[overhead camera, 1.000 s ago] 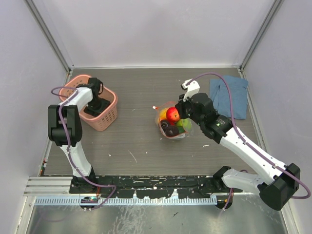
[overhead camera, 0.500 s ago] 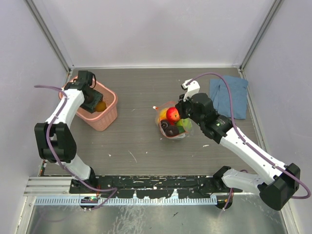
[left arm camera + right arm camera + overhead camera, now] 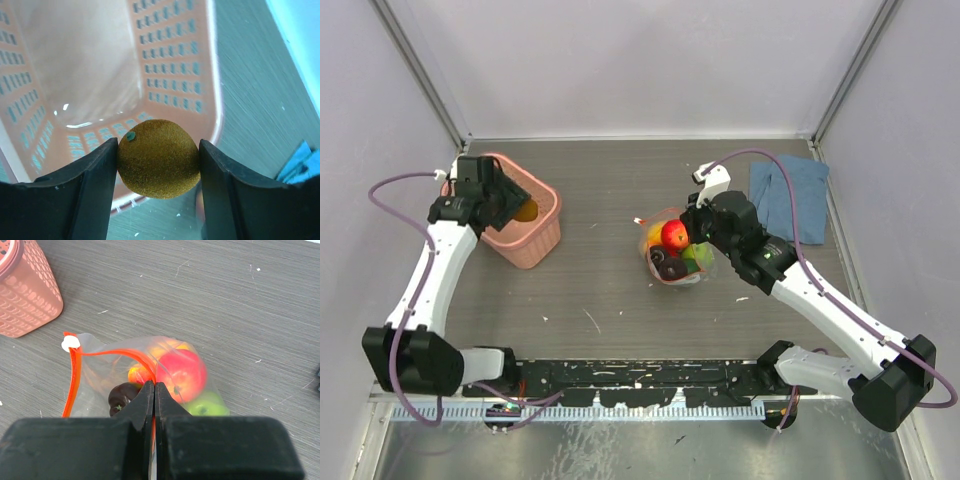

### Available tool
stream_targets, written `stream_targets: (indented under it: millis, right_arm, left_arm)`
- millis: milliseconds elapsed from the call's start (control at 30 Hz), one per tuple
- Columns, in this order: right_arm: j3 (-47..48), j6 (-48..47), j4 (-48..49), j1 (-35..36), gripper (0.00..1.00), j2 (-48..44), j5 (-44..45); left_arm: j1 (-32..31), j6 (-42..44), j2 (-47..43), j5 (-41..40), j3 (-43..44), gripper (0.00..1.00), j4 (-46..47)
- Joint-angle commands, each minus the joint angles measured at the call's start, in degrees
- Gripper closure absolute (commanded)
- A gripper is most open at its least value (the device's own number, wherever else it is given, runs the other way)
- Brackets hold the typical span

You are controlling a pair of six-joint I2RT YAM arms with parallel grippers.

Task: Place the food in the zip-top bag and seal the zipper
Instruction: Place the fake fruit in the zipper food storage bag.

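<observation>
The left pincer [image 3: 159, 167] is about half open and clamped on a brown fuzzy kiwi [image 3: 159, 159], one finger on each side. It hangs over the pink basket [image 3: 165, 60], whose lattice walls and floor show behind the fruit. From above, that pincer [image 3: 510, 205] is over the basket's [image 3: 535, 240] far left part, with the kiwi [image 3: 526, 210] showing above the inside.

The right pincer [image 3: 154, 390] is fully closed, pinching the orange zipper [image 3: 115, 352] at the bag's [image 3: 95, 380] mouth. The white slider [image 3: 70, 343] sits at the strip's left end. Inside the bag lie a red fruit [image 3: 182, 374], a green one [image 3: 207, 405], a dark one [image 3: 120, 395] and an orange-yellow one [image 3: 139, 375]. From above, the bag [image 3: 655, 262] lies near the middle of the table, just left of the right pincer [image 3: 688, 232].

The table [image 3: 610, 290] is grey, wood-grained and flecked with white marks. A blue cloth [image 3: 790, 195] lies at the far right. Plain pale walls [image 3: 640, 60] with metal corner posts close in three sides.

A second ago the left pincer was down inside the basket. Half a second ago it had risen with the kiwi. Now the arm has swung out to the left and the pincer sits higher. The right arm and the bag have not moved.
</observation>
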Motion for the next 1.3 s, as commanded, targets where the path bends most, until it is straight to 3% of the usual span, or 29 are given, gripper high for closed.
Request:
stream_targets:
  millis: [0, 300, 700, 967, 1267]
  right_arm:
    - [2.4, 0.7, 2.5, 0.3, 1.00, -0.9, 0.6]
    - [2.0, 1.4, 2.8, 0.3, 1.00, -0.5, 0.5]
    - [1.7, 2.5, 2.8, 0.3, 1.00, -1.0, 0.1]
    - [1.5, 3.2, 2.9, 0.3, 1.00, -1.7, -0.9]
    - [1.5, 4.0, 3.4, 0.3, 1.00, -2.0, -2.6]
  left_arm:
    - [-4.3, 4.2, -6.1, 3.5, -1.0, 0.87, 6.3]
    - [-26.6, 6.0, -11.2, -2.3, -4.0, 0.86, 15.1]
    - [-47.9, 8.5, -6.0, -12.4, -5.1, 0.84, 28.4]
    - [-56.0, 8.8, 1.0, -18.1, -5.6, 0.84, 38.2]
    - [-56.8, 8.2, 9.3, -22.2, -3.8, 0.76, 41.0]
